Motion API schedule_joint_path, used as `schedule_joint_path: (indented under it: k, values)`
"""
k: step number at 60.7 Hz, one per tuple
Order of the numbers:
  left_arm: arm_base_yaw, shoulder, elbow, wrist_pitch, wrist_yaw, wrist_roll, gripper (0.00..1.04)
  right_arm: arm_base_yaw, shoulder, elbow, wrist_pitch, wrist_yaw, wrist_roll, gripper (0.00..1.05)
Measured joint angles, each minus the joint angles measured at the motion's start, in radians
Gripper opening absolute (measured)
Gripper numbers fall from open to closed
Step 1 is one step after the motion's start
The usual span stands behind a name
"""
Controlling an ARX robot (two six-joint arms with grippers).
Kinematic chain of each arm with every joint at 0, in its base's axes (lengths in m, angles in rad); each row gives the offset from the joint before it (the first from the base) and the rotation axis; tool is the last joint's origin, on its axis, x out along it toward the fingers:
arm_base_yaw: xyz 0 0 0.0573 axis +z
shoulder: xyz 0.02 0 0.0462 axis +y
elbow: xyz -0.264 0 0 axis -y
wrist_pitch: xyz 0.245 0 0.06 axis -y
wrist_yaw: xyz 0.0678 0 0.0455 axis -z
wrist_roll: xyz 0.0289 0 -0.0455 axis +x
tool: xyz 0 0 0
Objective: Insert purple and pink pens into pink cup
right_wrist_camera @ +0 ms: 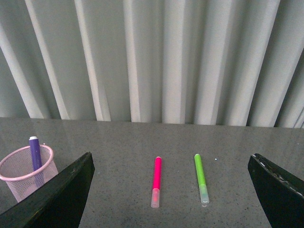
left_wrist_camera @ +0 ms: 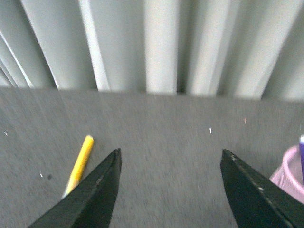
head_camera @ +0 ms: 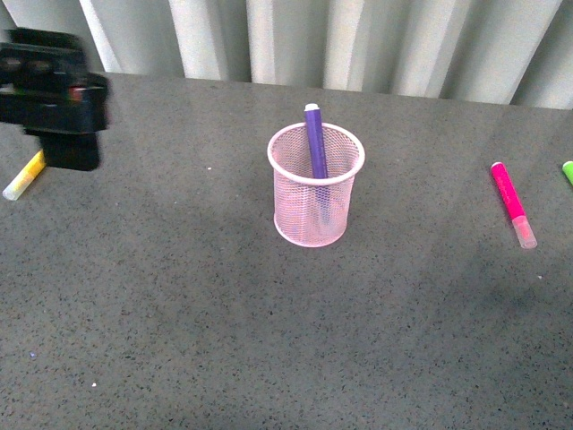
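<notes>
The pink cup stands upright mid-table with the purple pen leaning inside it, its top above the rim. The pink pen lies flat on the table at the right. My left gripper is open and empty, raised at the far left in the front view; the cup's edge shows beside one finger. My right gripper is open and empty, out of the front view; the pink pen lies ahead between its fingers, and the cup with the purple pen stands off to one side.
A yellow marker lies at the table's left edge, also in the left wrist view. A green marker lies at the right edge, beside the pink pen in the right wrist view. A pleated curtain hangs behind the table.
</notes>
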Motion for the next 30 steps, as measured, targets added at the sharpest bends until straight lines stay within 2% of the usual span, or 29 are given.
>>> schedule_joint_path:
  k: [18, 30]
  values:
    - [0.093, -0.172, -0.167, 0.024, 0.092, 0.000, 0.05, 0.000, 0.000, 0.000, 0.000, -0.001, 0.000, 0.98]
    - [0.141, -0.341, -0.217, -0.089, 0.127, -0.001, 0.04, 0.000, 0.000, 0.000, 0.000, -0.003, 0.000, 0.98]
